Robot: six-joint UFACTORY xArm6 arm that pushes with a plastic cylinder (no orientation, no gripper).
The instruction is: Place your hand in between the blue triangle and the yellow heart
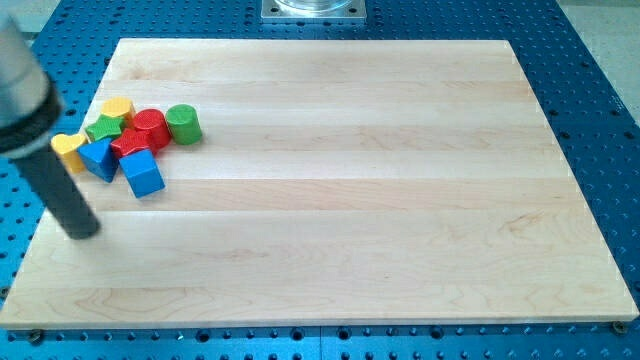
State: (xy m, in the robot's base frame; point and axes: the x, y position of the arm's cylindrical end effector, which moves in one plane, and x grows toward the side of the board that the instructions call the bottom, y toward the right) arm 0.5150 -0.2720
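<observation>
The blue triangle (99, 158) lies near the board's left edge, touching the yellow heart (68, 148) on its left. My rod comes down from the view's upper left, and my tip (82, 232) rests on the board straight below these two blocks, apart from them. A blue cube (142, 173) sits just right of the blue triangle.
A tight cluster holds a yellow block (117, 108), a green star-like block (104, 128), two red blocks (150, 125) (130, 143) and a green cylinder (184, 123). The wooden board (350, 180) lies on a blue perforated table.
</observation>
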